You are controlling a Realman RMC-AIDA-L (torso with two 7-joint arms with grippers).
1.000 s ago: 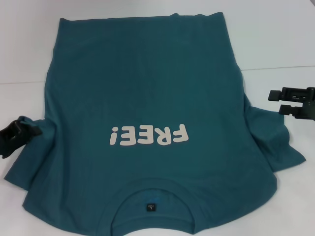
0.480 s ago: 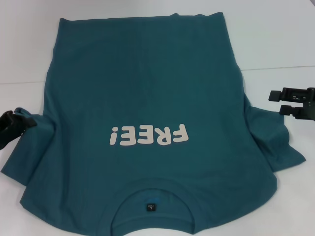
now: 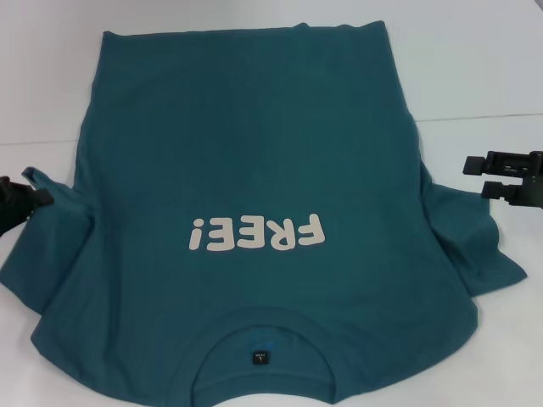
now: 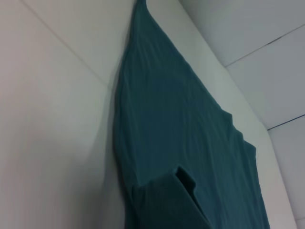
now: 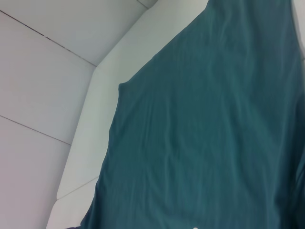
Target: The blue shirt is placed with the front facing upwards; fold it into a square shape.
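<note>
Blue shirt (image 3: pixel 254 212) flat on white table (image 3: pixel 475 68), print up, collar at 6 o'clock. No fold made; everything left. Left gripper (image 3: pixel 13 203) at 9 o'clock by sleeve, grip unclear. Right gripper (image 3: pixel 501 176) at 3 o'clock, fingers apart, empty.

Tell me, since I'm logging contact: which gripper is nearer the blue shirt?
Left. The left gripper sits at the blue shirt's left sleeve edge; the right gripper hangs beside its right side, apart.
</note>
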